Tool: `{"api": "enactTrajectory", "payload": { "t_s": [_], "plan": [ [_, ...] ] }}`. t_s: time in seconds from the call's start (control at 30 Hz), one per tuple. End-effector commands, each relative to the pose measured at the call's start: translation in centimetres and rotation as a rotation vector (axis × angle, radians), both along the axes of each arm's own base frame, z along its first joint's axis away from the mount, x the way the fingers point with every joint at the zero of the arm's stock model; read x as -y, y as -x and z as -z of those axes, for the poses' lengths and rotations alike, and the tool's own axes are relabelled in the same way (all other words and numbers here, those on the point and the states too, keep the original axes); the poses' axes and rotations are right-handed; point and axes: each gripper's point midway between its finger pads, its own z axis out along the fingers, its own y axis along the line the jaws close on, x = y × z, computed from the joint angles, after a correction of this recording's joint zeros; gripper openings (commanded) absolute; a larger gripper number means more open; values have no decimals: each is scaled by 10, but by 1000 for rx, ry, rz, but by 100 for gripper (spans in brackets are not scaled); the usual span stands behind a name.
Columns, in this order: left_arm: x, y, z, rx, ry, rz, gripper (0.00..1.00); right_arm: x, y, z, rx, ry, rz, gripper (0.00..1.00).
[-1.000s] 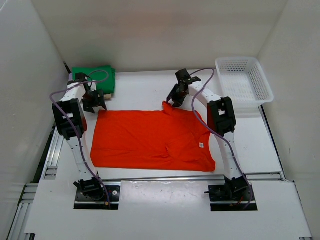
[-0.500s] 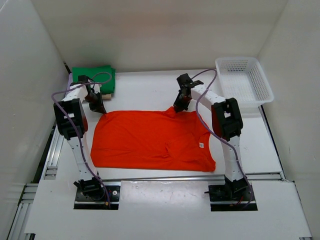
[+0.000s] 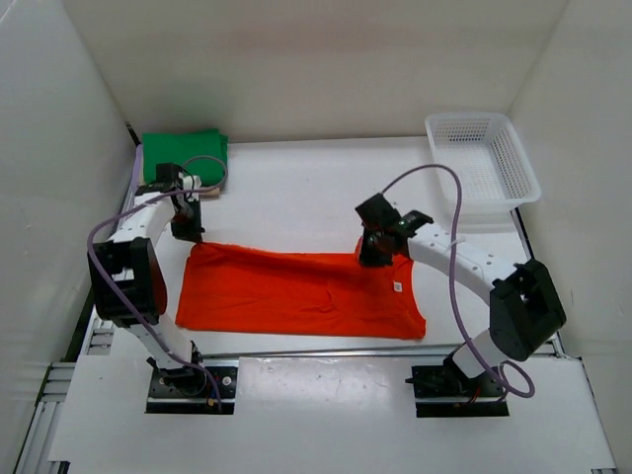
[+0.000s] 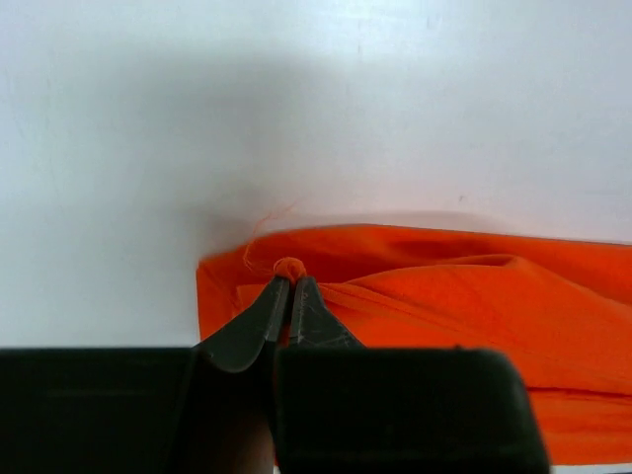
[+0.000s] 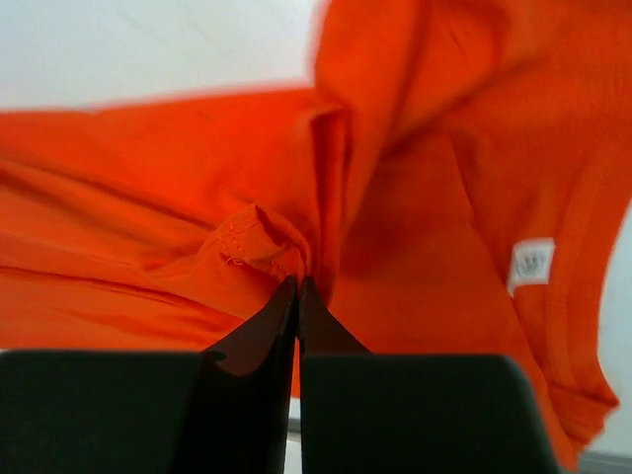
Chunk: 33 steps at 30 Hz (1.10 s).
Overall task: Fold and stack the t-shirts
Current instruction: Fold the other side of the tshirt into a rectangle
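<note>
The orange-red t-shirt (image 3: 296,296) is spread on the near middle of the worktop (image 3: 296,188), its far edge pinched at the left corner by the left gripper (image 4: 288,283) and beside the collar by the right gripper (image 5: 297,293). A folded green t-shirt (image 3: 185,153) is seen far left.

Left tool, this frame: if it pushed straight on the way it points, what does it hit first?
The left tool is shut on a corner of the orange-red t-shirt; straight ahead lies more of that t-shirt, so probably that, though depth is unclear.
</note>
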Motion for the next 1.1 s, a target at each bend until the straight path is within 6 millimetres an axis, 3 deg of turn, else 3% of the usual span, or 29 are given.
{"api": "enactTrajectory", "payload": {
  "t_s": [0.0, 0.1, 0.2, 0.43, 0.53, 0.8, 0.87, 0.97, 1.07],
  "plan": [
    [-16, 12, 8, 11, -112, -28, 10, 19, 32, 41, -79, 73, 43, 0],
    [-19, 20, 10, 5, -133, -37, 10, 14, 43, 51, -102, 72, 24, 0],
    [-18, 13, -4, 56, -146, -34, 10, 11, 46, 59, -126, 83, 31, 0],
    [-9, -11, -42, 177, -152, -12, 14, 6, 33, 62, -125, 87, 56, 0],
    [-7, -4, -42, 178, -162, -9, 14, 3, 31, 58, -133, 62, 58, 0],
    [-11, 82, 0, 54, -183, -20, 20, 10, 51, 71, -193, 62, 42, 0],
    [-18, 96, 0, 35, -192, -49, 27, 7, 51, 74, -209, 65, 29, 0],
    [-5, 131, -4, -87, -80, -41, 46, 3, 49, 77, -208, 70, 10, 0],
    [0, 166, -16, -230, -20, -54, 47, 2, 51, 79, -220, 70, 7, 0]
  ]
}}
